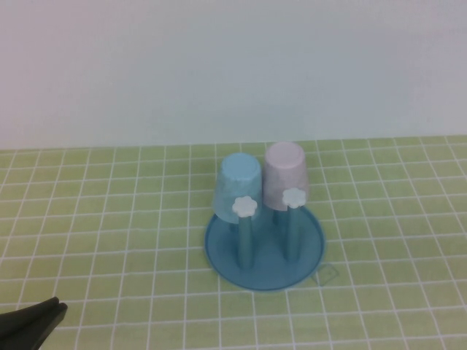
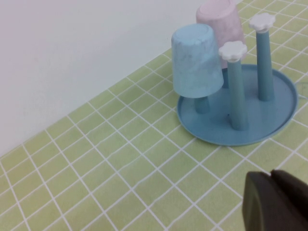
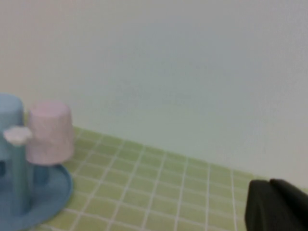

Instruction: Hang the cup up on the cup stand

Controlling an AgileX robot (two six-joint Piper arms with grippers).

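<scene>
While inverted on cup stand (image 1: 264,251), cup (image 1: 286,176) far from tools.

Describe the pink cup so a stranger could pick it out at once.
On the green grid-patterned table stands a round blue cup stand with upright pegs. Two cups sit upside down on its rear pegs; the pink cup is the one toward the robot's right. Its neighbour, the light blue cup, has the same shape, so colour decides.

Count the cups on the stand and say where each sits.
2. The light blue cup is upside down on a rear peg of the cup stand, toward the robot's left; the pink cup is inverted beside it, toward the right.
</scene>
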